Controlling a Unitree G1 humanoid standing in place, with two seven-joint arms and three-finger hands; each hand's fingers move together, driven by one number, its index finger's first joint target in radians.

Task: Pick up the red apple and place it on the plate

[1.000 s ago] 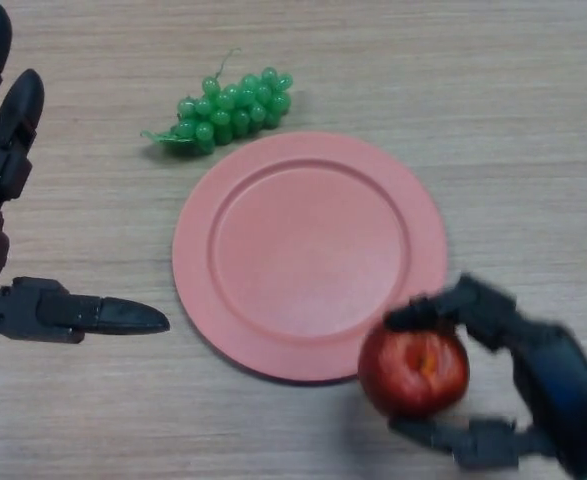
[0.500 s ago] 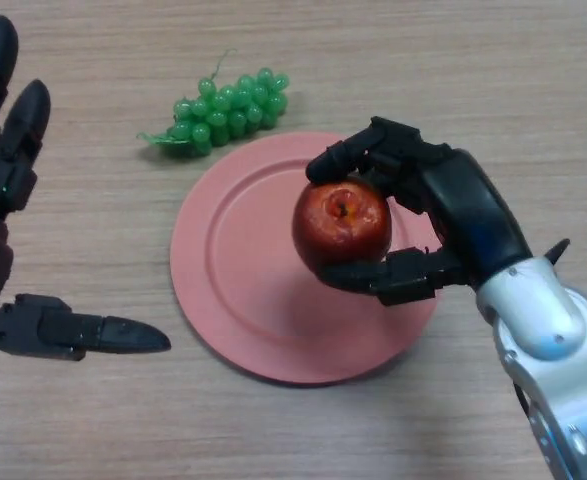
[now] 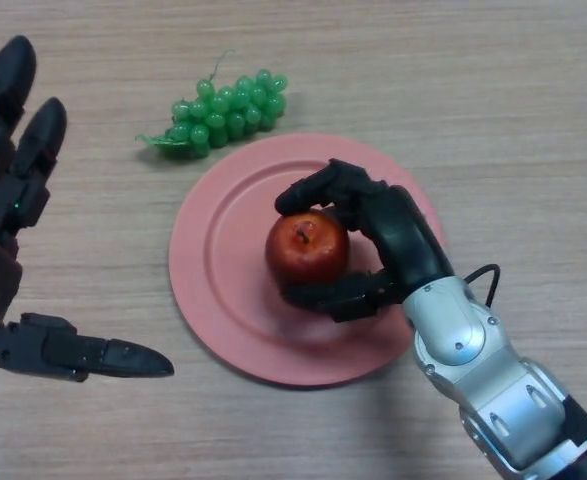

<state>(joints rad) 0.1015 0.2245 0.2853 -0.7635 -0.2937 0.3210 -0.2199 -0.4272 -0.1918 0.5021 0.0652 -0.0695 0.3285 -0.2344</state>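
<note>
The red apple is over the middle of the pink plate, stem side up. My right hand is shut on it, fingers curled over its far side and thumb under its near side. Whether the apple rests on the plate or hangs just above it I cannot tell. My left hand is open at the left edge of the view, fingers straight and thumb pointing right, toward the plate.
A bunch of green grapes lies on the wooden table just beyond the plate's far left rim. The right forearm reaches in from the lower right corner.
The right hand carried the apple from the plate's near right edge up and left to above the plate's middle, then lowered it slightly. The left hand barely shifted.
</note>
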